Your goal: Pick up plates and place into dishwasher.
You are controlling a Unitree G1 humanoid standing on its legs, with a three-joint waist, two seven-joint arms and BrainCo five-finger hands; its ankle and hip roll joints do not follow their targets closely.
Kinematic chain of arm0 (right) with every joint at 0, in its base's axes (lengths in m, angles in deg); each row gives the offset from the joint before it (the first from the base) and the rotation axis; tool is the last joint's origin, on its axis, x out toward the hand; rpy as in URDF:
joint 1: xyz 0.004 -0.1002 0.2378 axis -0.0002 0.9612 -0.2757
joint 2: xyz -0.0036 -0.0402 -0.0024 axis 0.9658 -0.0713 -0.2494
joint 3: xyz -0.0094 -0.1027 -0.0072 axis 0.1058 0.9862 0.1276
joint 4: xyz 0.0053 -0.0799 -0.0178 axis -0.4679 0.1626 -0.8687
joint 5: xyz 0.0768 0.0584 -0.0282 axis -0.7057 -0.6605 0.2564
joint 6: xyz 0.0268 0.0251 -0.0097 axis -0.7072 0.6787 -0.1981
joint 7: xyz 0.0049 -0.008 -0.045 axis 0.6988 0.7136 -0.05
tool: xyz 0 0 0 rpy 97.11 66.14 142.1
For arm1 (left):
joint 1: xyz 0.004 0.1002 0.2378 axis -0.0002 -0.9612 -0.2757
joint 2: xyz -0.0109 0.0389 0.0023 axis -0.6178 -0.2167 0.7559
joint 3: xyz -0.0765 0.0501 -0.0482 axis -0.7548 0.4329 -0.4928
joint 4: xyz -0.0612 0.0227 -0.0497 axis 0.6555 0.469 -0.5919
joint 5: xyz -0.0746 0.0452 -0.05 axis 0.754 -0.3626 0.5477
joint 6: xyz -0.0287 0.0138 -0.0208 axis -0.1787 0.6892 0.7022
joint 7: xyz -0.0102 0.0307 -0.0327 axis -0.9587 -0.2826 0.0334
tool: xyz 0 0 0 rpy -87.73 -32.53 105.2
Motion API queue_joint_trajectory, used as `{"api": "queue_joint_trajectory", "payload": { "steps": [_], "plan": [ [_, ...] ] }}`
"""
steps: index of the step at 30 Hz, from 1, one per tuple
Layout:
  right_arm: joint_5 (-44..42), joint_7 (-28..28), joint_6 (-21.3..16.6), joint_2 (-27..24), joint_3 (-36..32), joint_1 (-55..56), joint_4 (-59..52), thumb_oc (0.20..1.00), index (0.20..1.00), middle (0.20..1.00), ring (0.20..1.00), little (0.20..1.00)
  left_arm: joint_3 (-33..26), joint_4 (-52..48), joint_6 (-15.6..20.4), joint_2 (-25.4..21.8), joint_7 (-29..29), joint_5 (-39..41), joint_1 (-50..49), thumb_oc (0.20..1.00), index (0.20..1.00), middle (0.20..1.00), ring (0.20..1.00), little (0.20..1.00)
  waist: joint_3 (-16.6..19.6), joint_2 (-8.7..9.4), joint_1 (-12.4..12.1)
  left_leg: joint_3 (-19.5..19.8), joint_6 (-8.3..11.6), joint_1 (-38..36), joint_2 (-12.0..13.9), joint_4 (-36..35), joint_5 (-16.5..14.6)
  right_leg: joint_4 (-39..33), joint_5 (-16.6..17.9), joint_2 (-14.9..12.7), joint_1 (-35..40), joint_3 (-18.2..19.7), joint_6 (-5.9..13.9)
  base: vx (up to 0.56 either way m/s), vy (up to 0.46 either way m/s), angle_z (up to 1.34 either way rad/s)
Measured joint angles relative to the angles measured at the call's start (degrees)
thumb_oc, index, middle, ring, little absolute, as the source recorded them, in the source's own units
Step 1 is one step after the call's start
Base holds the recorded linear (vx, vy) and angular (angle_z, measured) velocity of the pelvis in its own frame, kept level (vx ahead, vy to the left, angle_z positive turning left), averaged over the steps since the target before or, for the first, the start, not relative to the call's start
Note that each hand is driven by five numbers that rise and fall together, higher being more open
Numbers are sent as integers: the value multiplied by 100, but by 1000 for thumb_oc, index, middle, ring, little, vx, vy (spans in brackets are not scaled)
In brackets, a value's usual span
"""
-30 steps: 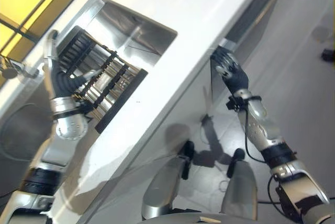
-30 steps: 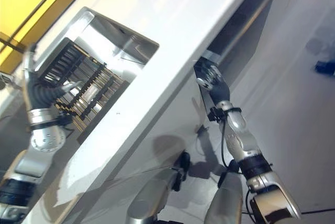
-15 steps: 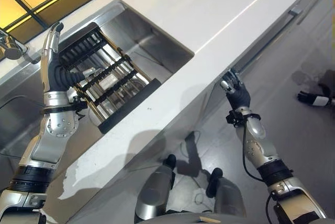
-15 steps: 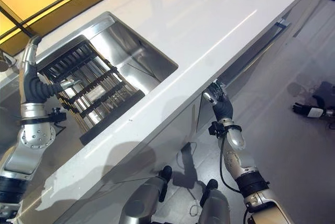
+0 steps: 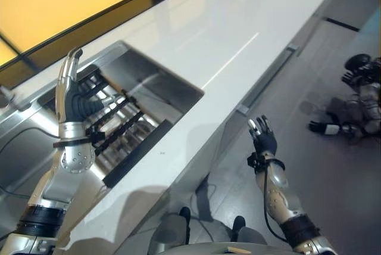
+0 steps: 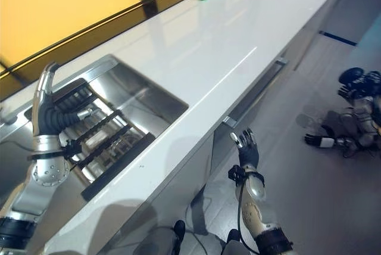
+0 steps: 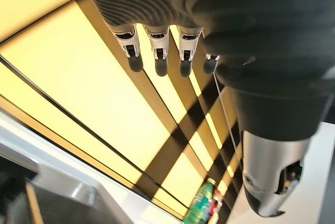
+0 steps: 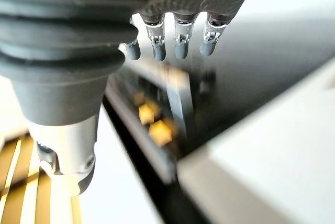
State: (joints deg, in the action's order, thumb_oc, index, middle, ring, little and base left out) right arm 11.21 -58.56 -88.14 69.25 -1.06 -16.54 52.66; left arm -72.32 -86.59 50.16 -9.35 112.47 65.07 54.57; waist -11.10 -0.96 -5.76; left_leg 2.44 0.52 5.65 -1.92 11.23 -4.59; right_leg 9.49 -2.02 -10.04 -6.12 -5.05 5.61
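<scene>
Plates cannot be made out with any certainty: the black slatted dish rack [image 5: 122,130] sitting in the stainless steel sink [image 5: 156,86], at about 9 o'clock in the eye views, shows pale glints between its bars that may be crockery or bare metal, and the pictures do not settle which. No plate rests on the long white bench [image 5: 220,34], and neither robot hand carries one. The left robot hand [image 5: 70,91] stands raised over the rack with fingers straight and released, grasping nothing; its wrist view looks past the fingertips [image 7: 159,66] to the yellow window panels and a green bottle [image 7: 199,208] at the far end of the bench. The right robot hand [image 5: 262,137] hangs at about 5 o'clock, below the bench edge and just beside the grey cabinet front with its long bar handle [image 5: 268,79]; its fingers are likewise straight and empty. Judged state of the task: no plate is in hand and no open dishwasher is on show, so the scene would fit plates waiting in the rack as well as plates loaded behind a closed front. Which cabinet front is the dishwasher cannot be told. On the floor at 3 o'clock lies dark equipment [image 5: 357,97], too small to identify.
</scene>
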Motion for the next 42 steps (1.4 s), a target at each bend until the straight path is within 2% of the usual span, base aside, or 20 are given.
{"api": "queue_joint_trajectory", "payload": {
  "steps": [4,8,11,14,19,22,24,26,28,30,34,37,42],
  "plan": [
    [388,-668,56,-62,-137,43,-593,1000,1000,1000,1000,1000,10,-127,-42,238,141,3,-26,1000,1000,1000,1000,1000,78,38,234,-246,-76,-161,-56,-211,25,-256,180,-27,39,286,65,-38,178,-36],
    [1045,-1080,28,-303,-160,-35,-1384,1000,1000,1000,1000,1000,75,-273,-47,470,208,17,-30,1000,1000,1000,1000,1000,199,13,229,-226,-95,-356,-75,-421,42,-389,202,-45,203,292,92,8,175,-5],
    [1541,-1078,-74,-531,-159,-327,-1650,1000,1000,1000,1000,1000,76,-340,-50,523,208,94,-31,1000,1000,1000,1000,1000,265,-6,178,-119,-94,-410,-89,-484,75,-379,161,-54,313,199,126,38,143,19],
    [1831,-709,-244,-773,-151,-524,-1790,1000,1000,1000,1000,1000,60,-344,-21,621,206,370,-37,1000,1000,1000,1000,1000,394,-18,137,141,-94,-453,-156,-504,76,-230,-42,-106,439,-8,132,45,97,48],
    [1897,5,-327,-1082,-134,-596,-1911,1000,1000,1000,1000,1000,58,-351,69,802,148,572,-53,1000,1000,1000,1000,1000,493,42,-142,631,-59,-475,-259,-453,98,42,-447,-79,619,-31,129,98,-20,58],
    [1895,280,-329,-1173,-142,-606,-1917,1000,1000,1000,1000,1000,58,-375,132,918,33,756,-52,1000,1000,1000,1000,1000,618,154,-157,1061,29,-317,-259,-460,181,-166,-598,182,861,176,25,117,-159,107],
    [1895,384,-326,-1206,-140,-630,-1919,1000,1000,1000,1000,1000,75,-379,149,997,-28,844,-56,1000,1000,1000,1000,1000,703,252,-126,1080,53,-198,-255,-438,260,-316,-667,289,998,344,-36,120,-192,131],
    [1894,464,-270,-1273,-130,-718,-1921,1000,1000,1000,1000,1000,76,-377,168,1040,-82,987,-57,1000,1000,1000,1000,1000,731,292,-158,1103,64,-96,-250,-451,331,-314,-732,334,1057,431,-76,107,-178,109],
    [1890,505,-173,-1269,-118,-827,-1921,1000,1000,1000,1000,1000,77,-380,184,1078,-111,999,-61,1000,1000,1000,1000,1000,734,293,-284,1382,86,-110,-260,-466,362,-105,-872,389,1068,478,-120,75,-150,81],
    [1886,556,-166,-1260,-43,-898,-1922,1000,1000,1000,1000,1000,70,-386,197,1078,-108,1038,-64,1000,1000,1000,1000,1000,788,383,-342,1687,157,-95,-301,-492,406,-84,-1130,412,1087,640,-159,61,-174,76],
    [1800,659,-80,-1291,106,-922,-1922,1000,1000,1000,1000,1000,69,-557,184,1154,-92,1100,-252,1000,1000,1000,1000,1000,824,348,-361,1654,201,-100,-144,-754,535,-379,-1033,613,1288,429,-315,72,-234,49],
    [1707,700,-3,-1351,109,-919,-1922,1000,1000,1000,1000,1000,66,-626,123,1174,-215,1257,-318,1000,1000,1000,1000,1000,822,340,-444,1565,319,-93,-56,-833,644,-495,-994,696,1397,215,-382,39,-214,36],
    [1657,681,88,-1380,175,-920,-1898,1000,1000,1000,1000,1000,47,-624,125,1227,-339,1627,-397,1000,1000,1000,1000,1000,816,335,-467,1270,359,73,-75,-761,744,-557,-1046,766,1499,-9,-466,-15,-110,44]
  ]
}}
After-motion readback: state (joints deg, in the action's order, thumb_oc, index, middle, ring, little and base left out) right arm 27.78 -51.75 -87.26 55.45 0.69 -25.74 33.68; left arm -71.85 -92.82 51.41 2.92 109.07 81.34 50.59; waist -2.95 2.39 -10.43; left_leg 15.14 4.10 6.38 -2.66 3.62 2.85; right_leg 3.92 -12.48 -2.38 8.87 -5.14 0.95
